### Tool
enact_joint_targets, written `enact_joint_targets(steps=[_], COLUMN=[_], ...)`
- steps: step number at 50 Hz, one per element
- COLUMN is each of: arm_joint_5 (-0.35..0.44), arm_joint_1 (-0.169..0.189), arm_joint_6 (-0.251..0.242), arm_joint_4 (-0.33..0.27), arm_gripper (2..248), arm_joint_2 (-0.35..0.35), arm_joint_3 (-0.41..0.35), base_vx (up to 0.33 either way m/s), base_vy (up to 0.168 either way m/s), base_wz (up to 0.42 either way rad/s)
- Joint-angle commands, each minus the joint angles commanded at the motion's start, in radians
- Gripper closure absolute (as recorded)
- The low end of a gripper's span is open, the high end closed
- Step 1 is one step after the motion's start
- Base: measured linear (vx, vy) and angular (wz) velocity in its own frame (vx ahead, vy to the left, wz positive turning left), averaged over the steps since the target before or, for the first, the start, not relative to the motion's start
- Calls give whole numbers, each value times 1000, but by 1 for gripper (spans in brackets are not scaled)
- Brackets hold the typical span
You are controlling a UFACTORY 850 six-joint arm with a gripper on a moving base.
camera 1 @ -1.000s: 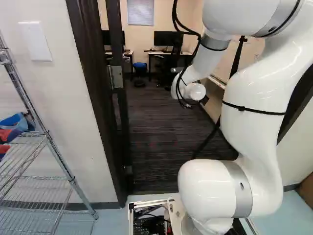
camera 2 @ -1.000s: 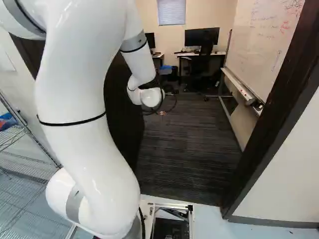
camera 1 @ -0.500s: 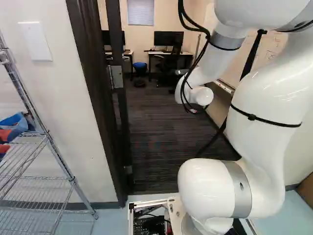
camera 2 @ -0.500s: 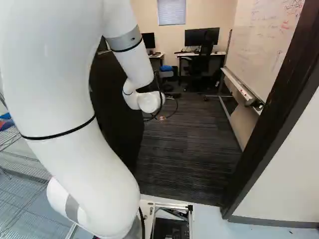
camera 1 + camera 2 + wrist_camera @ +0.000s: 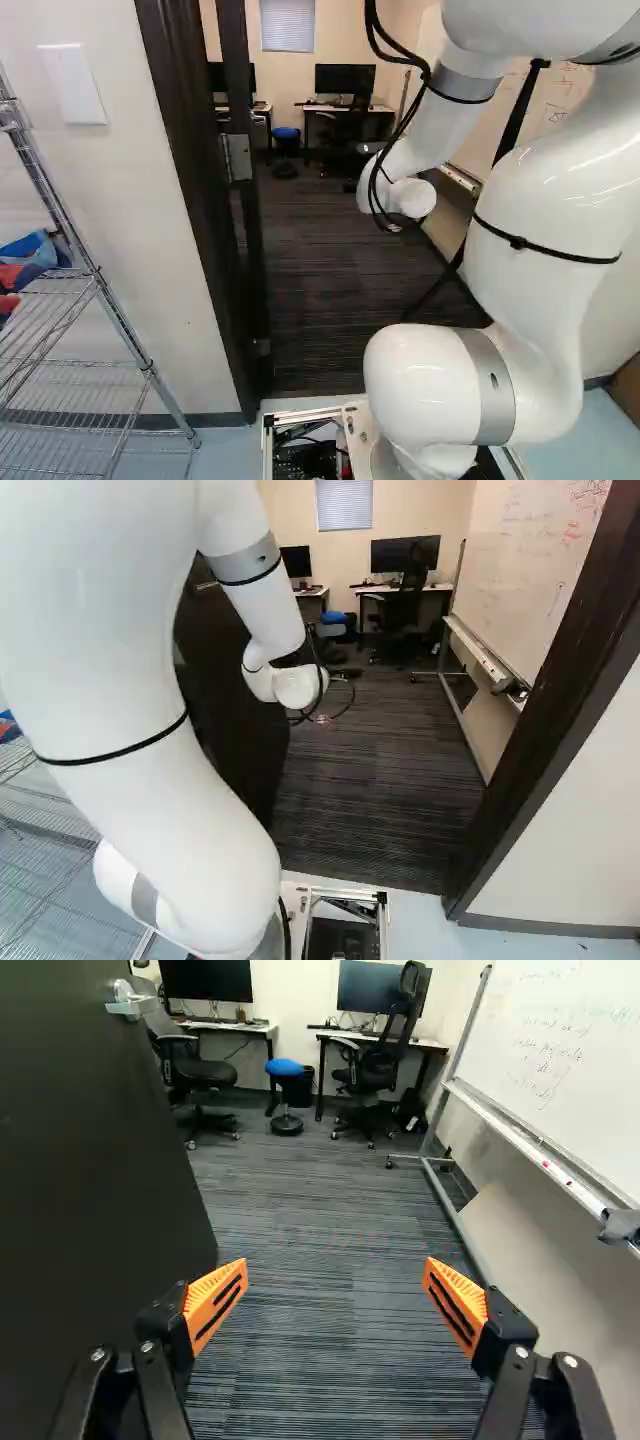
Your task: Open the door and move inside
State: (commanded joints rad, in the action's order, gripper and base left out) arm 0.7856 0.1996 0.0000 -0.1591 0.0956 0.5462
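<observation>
**The door (image 5: 90, 1210) is open, and the jaws (image 5: 320, 718) stand wide apart**

At nine o'clock in the left base view, a blue bin (image 5: 45, 255) sits on the wire rack (image 5: 150, 368), and something red (image 5: 10, 275) shows in it. In the right base view the arm covers most of this bin. At six o'clock in the left base view, the open frame (image 5: 268, 440) of the base contains electronics (image 5: 300, 460). In the wrist view a black bin (image 5: 300, 1092) stands beside the blue stool (image 5: 286, 1068); its inside I cannot see.

The door is at ten o'clock from the jaws, swung into the room. Its handle (image 5: 132, 1002) can be seen only in the wrist view, while the hinge (image 5: 238, 157) is clear in the left base view. The whiteboard (image 5: 530, 570) is well visible in the right base view, but the arm hides much of it in the left one.

In the wrist view the jaws (image 5: 336, 1272) are far open, with orange pads (image 5: 215, 1302), and only carpet (image 5: 330, 1360) is seen between them. Ahead, near twelve o'clock, are two benches (image 5: 230, 1027) with monitors (image 5: 207, 978).
</observation>
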Motion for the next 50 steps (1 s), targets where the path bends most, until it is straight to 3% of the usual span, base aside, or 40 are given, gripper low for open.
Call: enact_joint_targets(steps=[22, 50], arm_joint_5=[17, 51], arm_joint_1=[-38, -118], arm_joint_6=[0, 0], arm_joint_4=[30, 94], arm_gripper=[3, 3], arm_joint_2=[-72, -222], arm_joint_3=[-88, -271], base_vx=[0, 0], base_vy=[0, 0], base_wz=[0, 0])
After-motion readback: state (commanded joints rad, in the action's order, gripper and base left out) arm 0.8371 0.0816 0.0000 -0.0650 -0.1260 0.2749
